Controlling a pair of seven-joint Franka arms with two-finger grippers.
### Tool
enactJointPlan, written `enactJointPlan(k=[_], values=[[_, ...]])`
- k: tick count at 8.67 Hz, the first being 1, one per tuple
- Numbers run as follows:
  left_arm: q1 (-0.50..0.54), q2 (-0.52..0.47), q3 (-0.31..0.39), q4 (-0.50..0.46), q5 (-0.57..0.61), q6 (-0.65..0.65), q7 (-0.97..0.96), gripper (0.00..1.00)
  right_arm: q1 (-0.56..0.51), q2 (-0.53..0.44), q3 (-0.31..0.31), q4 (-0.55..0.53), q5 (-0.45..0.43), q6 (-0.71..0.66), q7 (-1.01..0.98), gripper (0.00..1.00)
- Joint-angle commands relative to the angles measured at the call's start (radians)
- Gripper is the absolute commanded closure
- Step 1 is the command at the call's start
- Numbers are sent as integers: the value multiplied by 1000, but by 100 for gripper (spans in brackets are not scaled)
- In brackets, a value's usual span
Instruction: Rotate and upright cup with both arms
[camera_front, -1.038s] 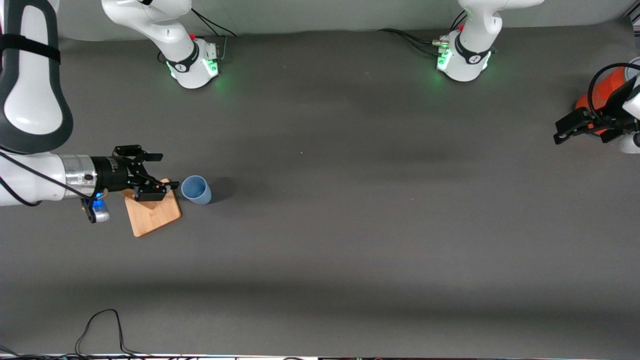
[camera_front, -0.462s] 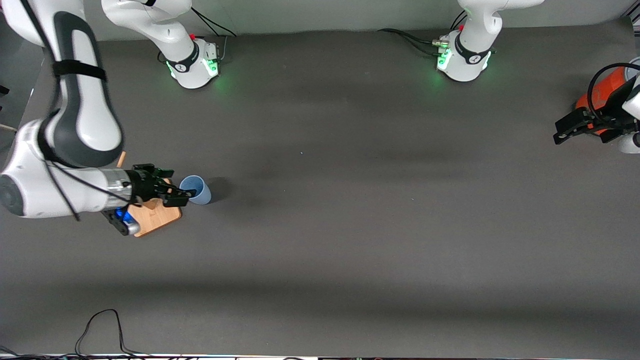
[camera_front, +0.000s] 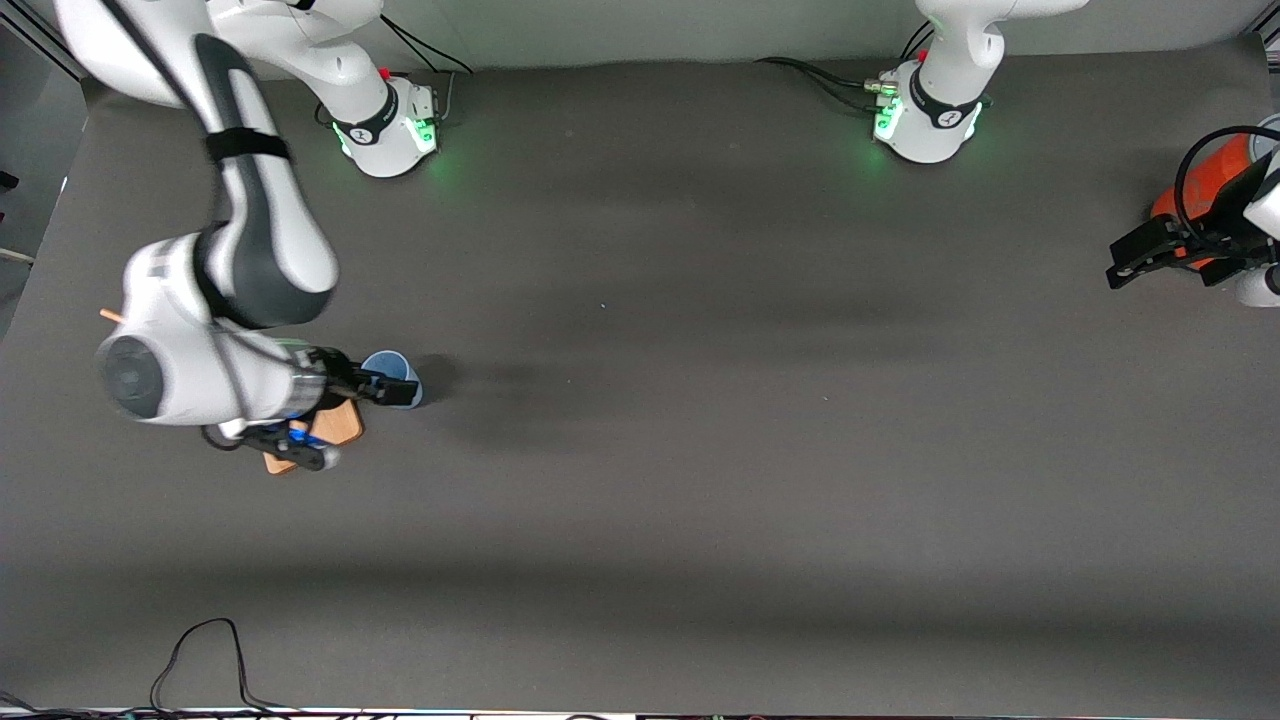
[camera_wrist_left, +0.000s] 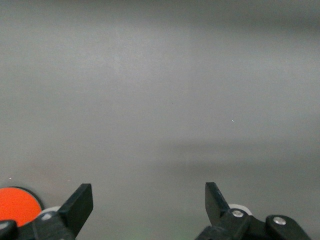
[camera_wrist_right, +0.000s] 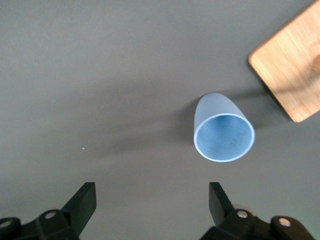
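Observation:
The light-blue cup (camera_front: 398, 365) rests on the dark mat beside a wooden square base, partly covered by my right gripper (camera_front: 398, 390). In the right wrist view the cup (camera_wrist_right: 222, 127) shows its open mouth toward the camera and lies off to one side of the gap, ahead of the fingertips. My right gripper (camera_wrist_right: 150, 200) is open and empty, over the cup's edge. My left gripper (camera_front: 1160, 255) is open and empty at the left arm's end of the table; in the left wrist view (camera_wrist_left: 149, 200) only bare mat lies between its fingers.
The wooden base (camera_front: 342, 425) of the peg rack lies beside the cup, under the right wrist; it also shows in the right wrist view (camera_wrist_right: 290, 70). An orange object (camera_front: 1200, 200) sits by the left gripper. A black cable (camera_front: 200, 650) lies at the table's near edge.
The right arm has swung round and its gripper has moved from over the wooden base to over the cup's edge. The cup and the left arm have not moved.

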Motion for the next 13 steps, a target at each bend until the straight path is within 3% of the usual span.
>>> enactJointPlan(k=[1,5,7,11,12,13], values=[[5,-9,-3,-9,-3,6,-8,0,81,-79,-12,-188,-90,172,-23,0],[5,-9,-3,-9,-4,9,-6,0,107,-84,-12,-271,-201,236,-102,0],[5,-9,-3,-11,-4,7,-5,0,104,-80,-14,-363,-209,372,-118,1],[2,-12,-4,-9,-9,-4,-17,0,95,-67,-20,-425,-210,449,-163,12],[-4,-14,-8,-6,-7,-5,-35,0,92,-67,-20,-445,-210,474,-181,22],[-4,-12,-6,-7,-7,-4,-34,0,90,-69,-38,-458,-212,494,-201,65]])
